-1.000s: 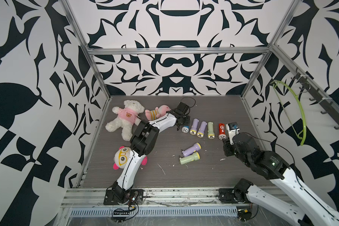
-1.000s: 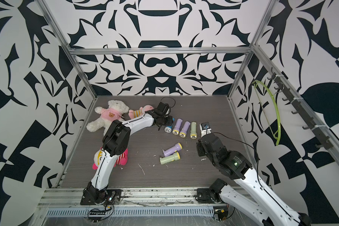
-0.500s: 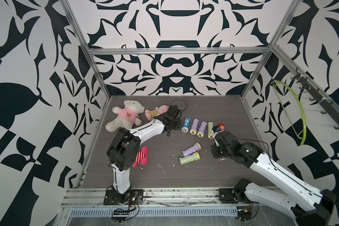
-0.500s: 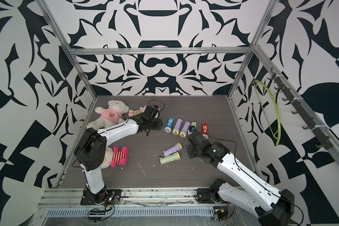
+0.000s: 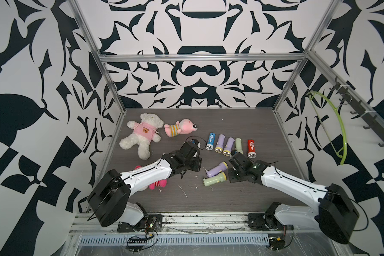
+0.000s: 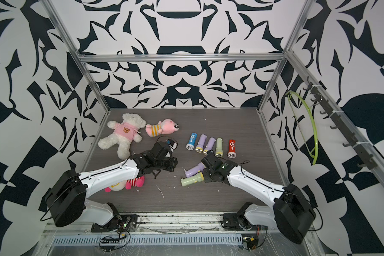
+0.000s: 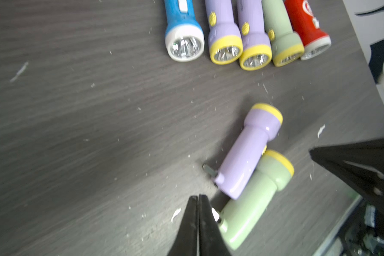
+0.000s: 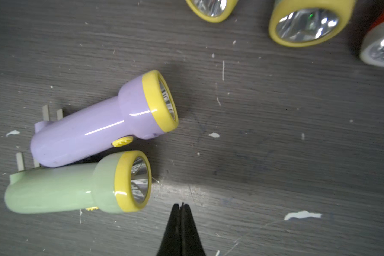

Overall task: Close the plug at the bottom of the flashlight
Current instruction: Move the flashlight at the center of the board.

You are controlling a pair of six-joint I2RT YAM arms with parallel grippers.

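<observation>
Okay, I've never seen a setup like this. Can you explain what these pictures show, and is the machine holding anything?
A white left arm and right arm of a robot stand at a table. Two pictures look down from above; two come from cameras on the wrists. On the table lie plush toys, a row of five flashlights, and a loose purple flashlight and green flashlight, both with plug prongs sticking out. The left gripper and right gripper are shut and hold nothing.
</observation>
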